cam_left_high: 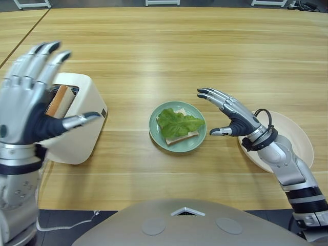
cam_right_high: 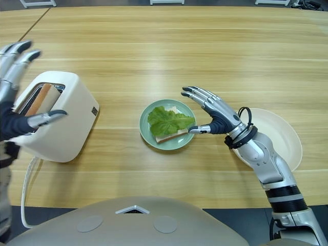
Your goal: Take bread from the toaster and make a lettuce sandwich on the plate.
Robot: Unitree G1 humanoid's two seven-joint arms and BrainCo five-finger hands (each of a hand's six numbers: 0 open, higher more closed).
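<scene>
Nearest, at far left, my left hand (cam_left_high: 28,102) hangs spread and empty above the toaster (cam_left_high: 77,141), one bread slice (cam_left_high: 60,101) standing in its slot. Centre frame, lettuce (cam_left_high: 178,122) covers the bottom slice (cam_left_high: 180,137) on the green plate (cam_left_high: 156,134); right hand (cam_left_high: 233,118) open, empty beside it. Next, I judge: pinch that bread slice, lift straight up.

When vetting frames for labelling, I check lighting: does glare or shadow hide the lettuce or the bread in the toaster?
No. Left eye view: lettuce evenly lit, no glare on the green plate. Right eye view: bread in the toaster clearly lit, only a soft shadow at its base.
</scene>
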